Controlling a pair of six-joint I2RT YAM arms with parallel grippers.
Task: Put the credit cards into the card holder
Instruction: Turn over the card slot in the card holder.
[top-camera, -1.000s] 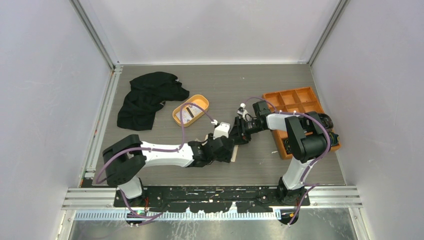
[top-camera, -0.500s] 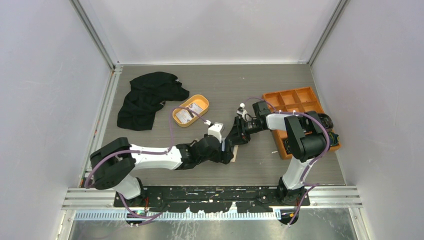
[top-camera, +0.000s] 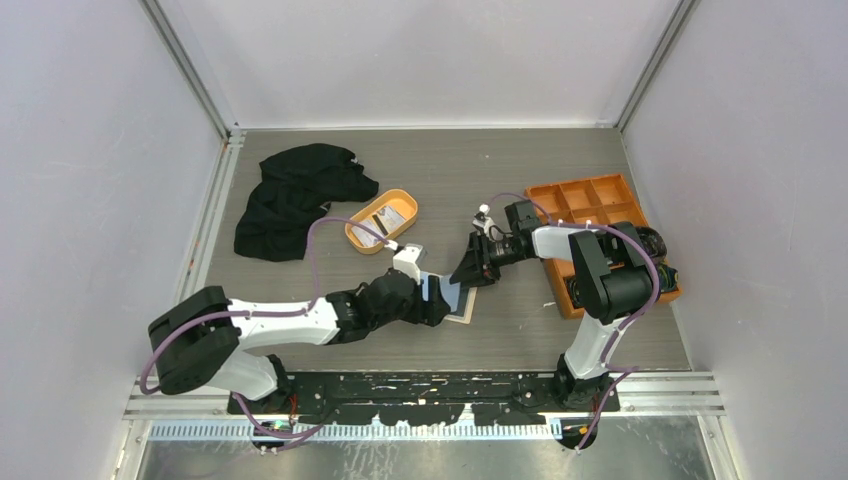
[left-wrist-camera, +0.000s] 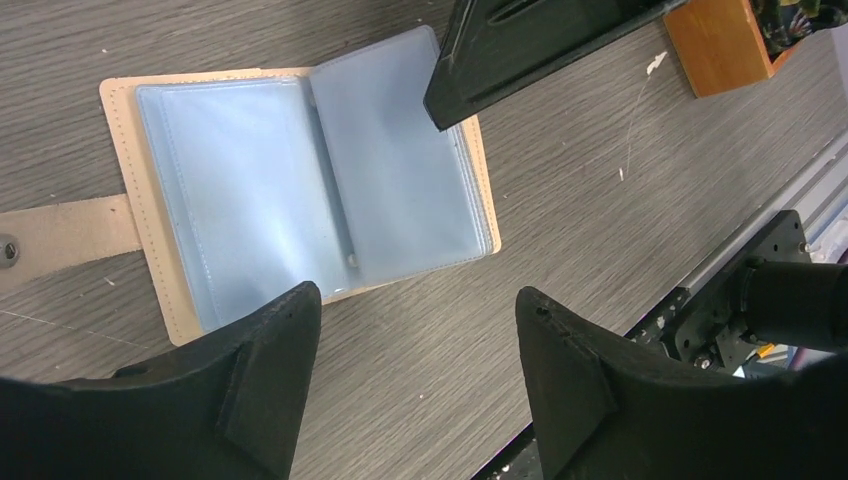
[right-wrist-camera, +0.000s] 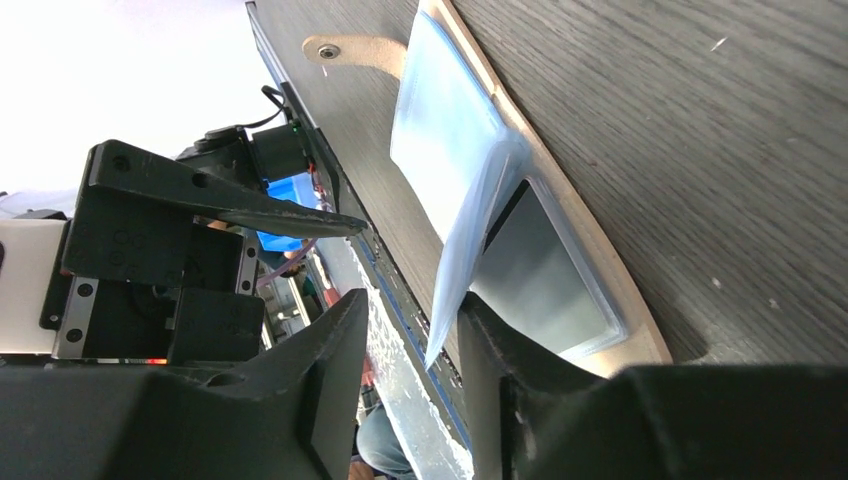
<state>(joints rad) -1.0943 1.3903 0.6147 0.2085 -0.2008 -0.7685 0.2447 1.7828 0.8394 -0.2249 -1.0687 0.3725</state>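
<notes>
1. The card holder (left-wrist-camera: 250, 190) lies open and flat on the table (left-wrist-camera: 560, 170), pale blue pockets up. Its snap tab (left-wrist-camera: 60, 235) sticks out to one side.
2. My left hand (left-wrist-camera: 412, 330) hovers over the holder's near edge. One fingertip is above the corner of the beige cover, the other above bare table just beside it.
3. Left hand's fingers stand wide apart, with nothing between them. I can't tell whether either one touches the holder.
4. From the top view, the left hand (top-camera: 437, 300) and the card holder (top-camera: 456, 300) sit mid-table. My right hand (top-camera: 468, 275) is just beyond them, on the far side.
5. The right hand comes down at the holder's far corner, and one finger (left-wrist-camera: 520, 50) crosses over the corner of the far pocket page.
6. In the right wrist view, one clear blue pocket leaf of the card holder (right-wrist-camera: 450, 150) is raised off the cover. Its edge runs down into the gap of the right hand (right-wrist-camera: 412, 320).
7. Right hand's fingers are partly apart, and the leaf sits close against one finger (right-wrist-camera: 510, 380). The gap is wider than the leaf, so it is not clamped.
8. The credit cards (top-camera: 383, 224) lie in the orange oval tray (top-camera: 411, 203), well apart from both hands. Neither hand holds a card.
</notes>
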